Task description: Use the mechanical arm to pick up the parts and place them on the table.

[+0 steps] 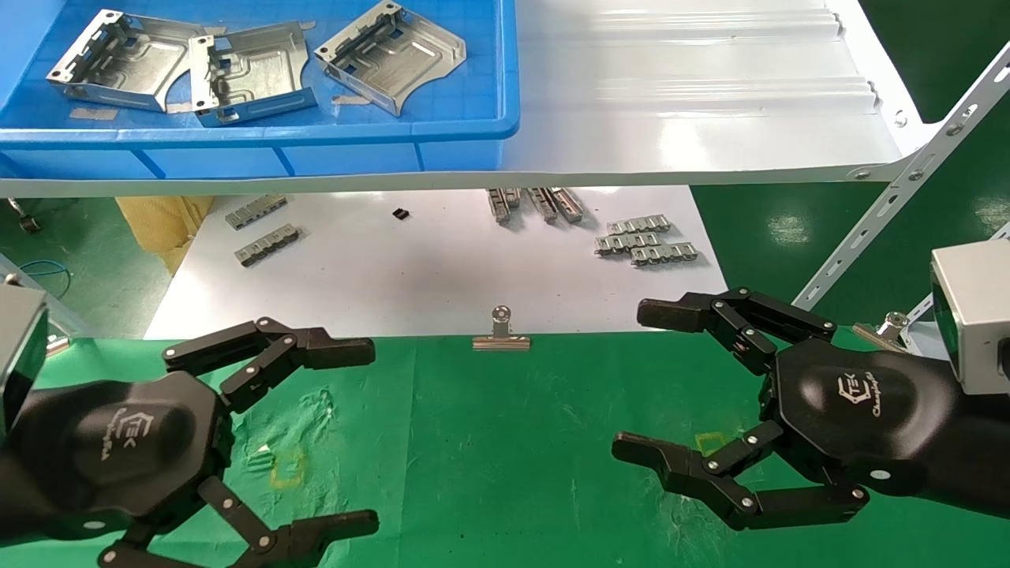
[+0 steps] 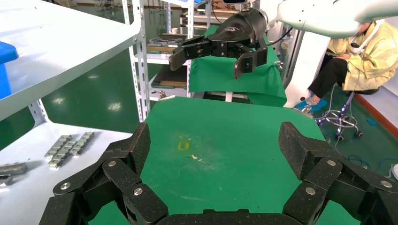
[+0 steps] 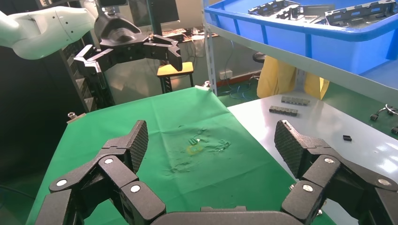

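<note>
We see both grippers open and empty over the table [image 1: 489, 442], the left gripper [image 1: 347, 434] at lower left lying nearer than the right gripper [image 1: 639, 386] to the parts [image 1: 252, 67] in the blue bin [image 1: 260, 134] at upper left.

Overhead head view; facing wrist views

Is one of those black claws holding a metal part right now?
No. Both the left claw and right claw hang open and empty above the green table.
</note>
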### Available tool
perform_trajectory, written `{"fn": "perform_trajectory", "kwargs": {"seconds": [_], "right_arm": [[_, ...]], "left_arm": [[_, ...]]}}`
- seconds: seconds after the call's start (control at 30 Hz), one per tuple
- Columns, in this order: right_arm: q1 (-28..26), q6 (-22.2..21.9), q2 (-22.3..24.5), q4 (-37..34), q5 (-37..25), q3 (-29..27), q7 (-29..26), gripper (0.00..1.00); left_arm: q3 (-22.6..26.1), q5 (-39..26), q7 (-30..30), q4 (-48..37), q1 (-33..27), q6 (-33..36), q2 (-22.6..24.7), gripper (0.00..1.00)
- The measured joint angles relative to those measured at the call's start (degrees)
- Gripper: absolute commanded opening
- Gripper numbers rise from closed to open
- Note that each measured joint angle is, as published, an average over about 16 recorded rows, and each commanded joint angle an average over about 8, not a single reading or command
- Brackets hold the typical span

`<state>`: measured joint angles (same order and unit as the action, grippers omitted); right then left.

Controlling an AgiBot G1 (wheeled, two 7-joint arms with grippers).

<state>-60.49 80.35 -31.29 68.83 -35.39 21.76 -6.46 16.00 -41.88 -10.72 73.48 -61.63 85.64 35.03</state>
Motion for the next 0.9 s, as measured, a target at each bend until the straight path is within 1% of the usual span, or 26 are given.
{"fn": "perform_trajectory", "kwargs": {"seconds": [0.4, 0.43, 0.47, 0.67, 0.7, 0.73, 0.9], "right_arm": [[0.0, 0.0, 0.0, 0.0, 0.0, 0.0, 0.0, 1.0], [0.0, 0.0, 0.0, 0.0, 0.0, 0.0, 0.0, 0.98], [0.0, 0.0, 0.0, 0.0, 0.0, 0.0, 0.0, 0.92], [0.0, 0.0, 0.0, 0.0, 0.0, 0.0, 0.0, 0.18], [0.0, 0.0, 0.0, 0.0, 0.0, 0.0, 0.0, 0.07], [0.0, 0.0, 0.0, 0.0, 0.0, 0.0, 0.0, 0.01], [0.0, 0.0, 0.0, 0.0, 0.0, 0.0, 0.0, 0.0]], "left_arm": [[0.0, 0.0, 0.0, 0.0, 0.0, 0.0, 0.0, 1.0], [0.0, 0.0, 0.0, 0.0, 0.0, 0.0, 0.0, 1.0], [0.0, 0.0, 0.0, 0.0, 0.0, 0.0, 0.0, 1.0], [0.0, 0.0, 0.0, 0.0, 0.0, 0.0, 0.0, 1.0], [0.0, 0.0, 0.0, 0.0, 0.0, 0.0, 0.0, 1.0], [0.0, 0.0, 0.0, 0.0, 0.0, -0.1, 0.0, 1.0], [-0.2, -0.3, -0.1, -0.2, -0.4, -1.6, 0.4, 1.0]]}}
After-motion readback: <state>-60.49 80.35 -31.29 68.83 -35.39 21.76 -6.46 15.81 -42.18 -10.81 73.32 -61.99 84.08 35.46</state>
